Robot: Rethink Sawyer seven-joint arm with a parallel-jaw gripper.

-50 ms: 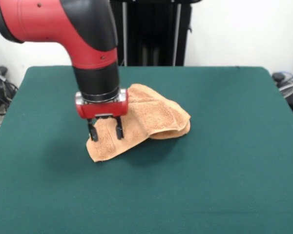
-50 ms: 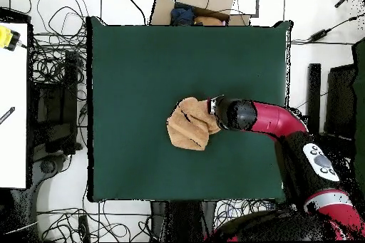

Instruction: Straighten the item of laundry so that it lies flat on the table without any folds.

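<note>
While the towel [image 1: 146, 119] [image 2: 188, 124] lay bunched and folded over itself near the centre of the green bench [image 1: 224, 185] [image 2: 142, 76], the end effector [image 1: 106, 133] stood over its 9 o'clock edge in the front view, fingers [image 1: 92, 134] spread, tips above the table.

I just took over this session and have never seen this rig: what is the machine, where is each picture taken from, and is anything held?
It is a red and black robot arm whose end effector has two dark fingers. One picture looks across the table, the other straight down on it. A crumpled orange-tan towel lies mid-table, folded over itself. The end effector hangs open at the towel's edge; whether its tips touch the cloth cannot be told. Nothing is held.
</note>
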